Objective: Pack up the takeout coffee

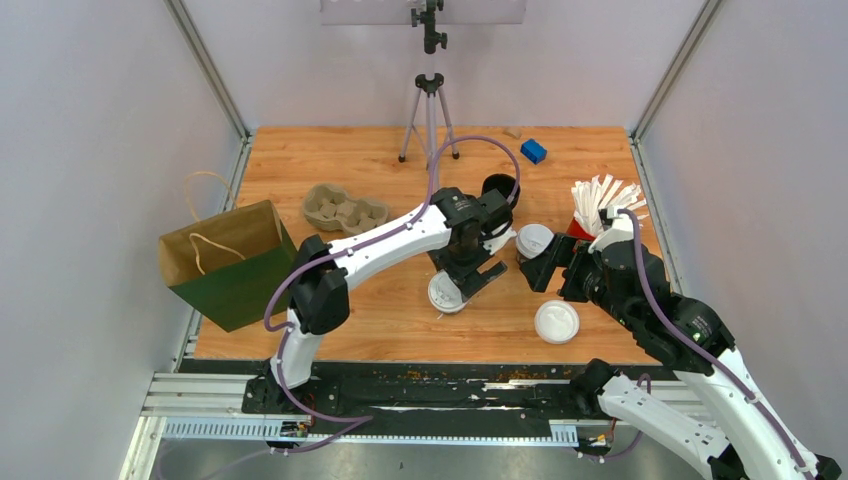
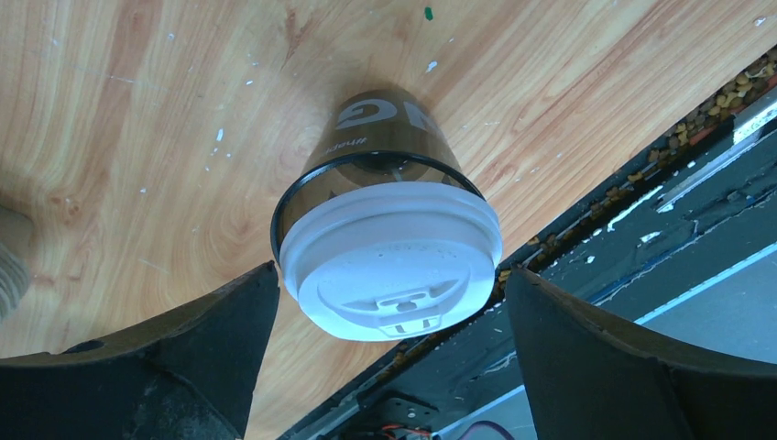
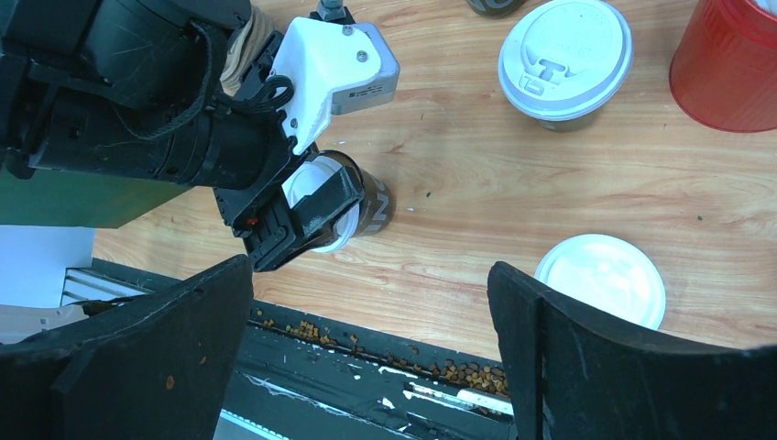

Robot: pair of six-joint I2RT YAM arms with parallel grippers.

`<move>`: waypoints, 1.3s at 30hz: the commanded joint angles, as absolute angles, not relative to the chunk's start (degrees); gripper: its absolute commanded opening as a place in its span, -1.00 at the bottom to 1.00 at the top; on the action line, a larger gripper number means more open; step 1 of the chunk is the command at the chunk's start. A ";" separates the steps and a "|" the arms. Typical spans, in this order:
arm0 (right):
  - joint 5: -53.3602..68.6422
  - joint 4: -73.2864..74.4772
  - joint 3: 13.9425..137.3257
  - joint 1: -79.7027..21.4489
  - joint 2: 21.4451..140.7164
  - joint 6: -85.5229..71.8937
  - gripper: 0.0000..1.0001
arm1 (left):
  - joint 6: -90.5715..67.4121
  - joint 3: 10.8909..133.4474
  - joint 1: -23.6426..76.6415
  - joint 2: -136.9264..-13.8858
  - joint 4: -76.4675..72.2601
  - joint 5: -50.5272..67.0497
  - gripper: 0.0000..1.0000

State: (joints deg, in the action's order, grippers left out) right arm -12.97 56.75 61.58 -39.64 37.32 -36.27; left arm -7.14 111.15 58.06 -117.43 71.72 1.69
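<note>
The left arm (image 1: pixel 380 240) stretches from its base out over the wooden table (image 1: pixel 400 330) to the middle, with the wrist bent downward. Its claw (image 2: pixel 389 280) is spread wide on either side of a small dark paper cup with a white plastic lid (image 2: pixel 389 252), and both fingers stand clear of the cup. I cannot tell whether that cup stands straight or leans. The right arm (image 1: pixel 680 320) reaches in from the right. Its claw (image 3: pixel 368 266) is also spread, with nothing between the fingers, and hangs above the table just right of the left claw. The second lidded dark cup (image 1: pixel 535 241) sits near it, beside a red tub of white sticks (image 1: pixel 585 222). A loose flat white lid (image 1: pixel 556 321) lies closer to the front edge.
</note>
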 commanded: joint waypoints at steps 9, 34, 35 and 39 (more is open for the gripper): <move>-12.56 56.12 62.59 -39.87 36.86 -34.64 1.00 | -6.99 118.09 58.26 -116.42 71.85 -1.78 1.00; 4.69 36.42 56.79 -40.58 64.86 -21.97 0.47 | -19.80 62.31 39.81 -74.82 29.79 20.64 0.63; 4.52 36.58 57.72 -40.55 66.58 -20.76 0.36 | -20.57 60.70 39.81 -74.51 28.11 20.98 0.59; 6.98 35.11 59.50 -40.44 72.13 -15.82 -0.05 | -22.35 56.50 39.90 -75.11 23.84 22.61 0.43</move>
State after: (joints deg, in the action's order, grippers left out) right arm 4.03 39.53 55.55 -40.34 69.17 -22.59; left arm -19.59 58.43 39.83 -76.47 33.43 18.87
